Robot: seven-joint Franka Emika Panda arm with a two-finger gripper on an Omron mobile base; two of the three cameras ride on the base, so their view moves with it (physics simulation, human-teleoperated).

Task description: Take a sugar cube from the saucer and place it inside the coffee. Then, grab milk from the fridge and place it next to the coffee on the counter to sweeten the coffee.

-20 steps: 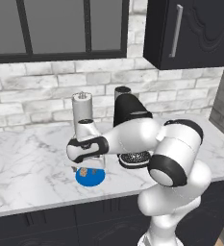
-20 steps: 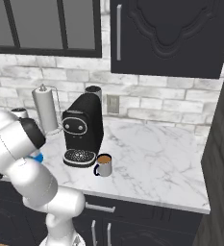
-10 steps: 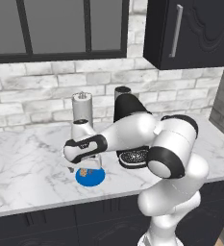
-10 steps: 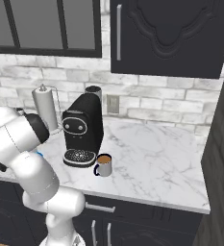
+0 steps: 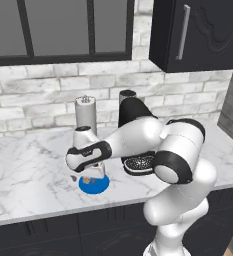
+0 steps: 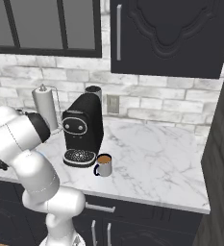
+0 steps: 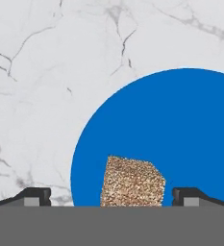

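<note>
1. Left base view: the arm reaches left and down over the white marble bench (image 5: 33, 175). The claw (image 5: 92, 176) hangs low above the saucer (image 5: 99, 186), a blue disc near the bench's front edge. The sugar cube (image 5: 88, 179) shows as a tan speck on the saucer, under the hand. A paper towel roll (image 5: 85, 112) stands behind; the coffee machine (image 5: 133, 112) is mostly hidden by the arm.

2. Right base view: the coffee (image 6: 104, 165), a grey mug with brown liquid, stands just beside the coffee machine's drip tray, to its right, well apart from the saucer side.

3. Hand view: the claw (image 7: 111, 196) stands wide, holding nothing. Fingertips (image 7: 32, 196) flank the cube, one off the saucer's rim, the other over the blue. The cube sits between them, nearer the right tip.

4. Step in hand, as judged: lining up on the cube, first pick not yet made. Next move likely calls for a short descent, a small centring shift, then a gentle close.
</note>
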